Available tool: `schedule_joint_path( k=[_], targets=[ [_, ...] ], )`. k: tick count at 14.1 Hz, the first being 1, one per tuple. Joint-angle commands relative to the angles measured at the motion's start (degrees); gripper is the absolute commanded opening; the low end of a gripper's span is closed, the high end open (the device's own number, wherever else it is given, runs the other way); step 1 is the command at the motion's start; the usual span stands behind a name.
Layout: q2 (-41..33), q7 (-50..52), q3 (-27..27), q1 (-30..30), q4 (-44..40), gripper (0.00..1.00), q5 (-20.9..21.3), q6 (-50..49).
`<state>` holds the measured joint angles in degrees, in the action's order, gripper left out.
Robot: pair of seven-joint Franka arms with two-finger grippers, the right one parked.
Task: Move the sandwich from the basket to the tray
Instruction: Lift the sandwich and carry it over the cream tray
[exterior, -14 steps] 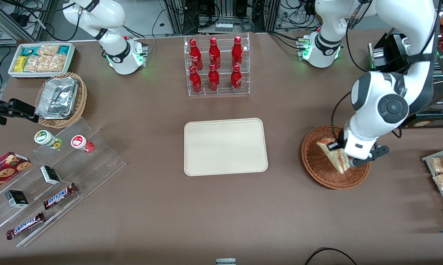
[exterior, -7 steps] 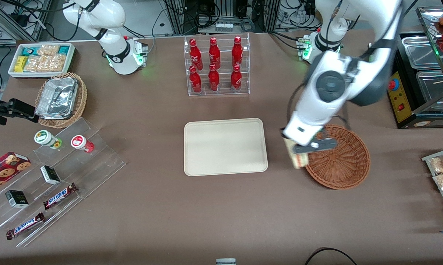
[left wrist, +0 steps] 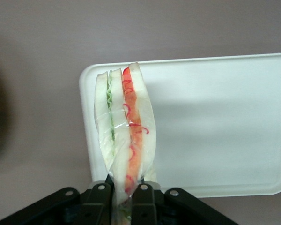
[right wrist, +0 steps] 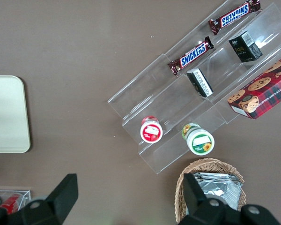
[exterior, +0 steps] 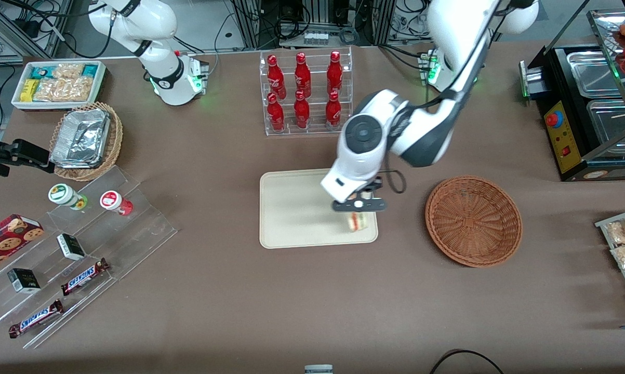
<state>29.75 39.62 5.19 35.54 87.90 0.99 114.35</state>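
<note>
My left gripper (exterior: 358, 206) is shut on the sandwich (exterior: 358, 221), a clear-wrapped wedge of pale bread with orange-red and green layers. It hangs above the cream tray (exterior: 291, 208), over the tray's corner nearest the basket and the front camera. In the left wrist view the sandwich (left wrist: 125, 131) stands between the fingers (left wrist: 98, 204) of the gripper (left wrist: 122, 197), over the tray's corner (left wrist: 215, 117). The reddish-brown wicker basket (exterior: 473, 221) sits empty beside the tray, toward the working arm's end. The tray's edge also shows in the right wrist view (right wrist: 7, 115).
A clear rack of red bottles (exterior: 304, 93) stands farther from the camera than the tray. Toward the parked arm's end lie a tan basket with foil containers (exterior: 86, 140), a white snack bin (exterior: 57, 83) and clear steps with snacks (exterior: 78, 249). Metal trays (exterior: 598, 104) sit at the working arm's end.
My gripper carried the sandwich sideways, from the basket's rim to over the tray's corner. The basket now holds nothing.
</note>
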Motion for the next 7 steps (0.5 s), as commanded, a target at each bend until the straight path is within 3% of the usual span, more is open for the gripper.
schedule_joint_path(
  k=[1,7],
  targets=[
    [3.8,2.3,-0.8,3.7,-2.8,0.0,-0.4,3.1],
    [8.7,6.6,-0.9,8.3,-2.6,0.0,0.2,9.3]
  ],
)
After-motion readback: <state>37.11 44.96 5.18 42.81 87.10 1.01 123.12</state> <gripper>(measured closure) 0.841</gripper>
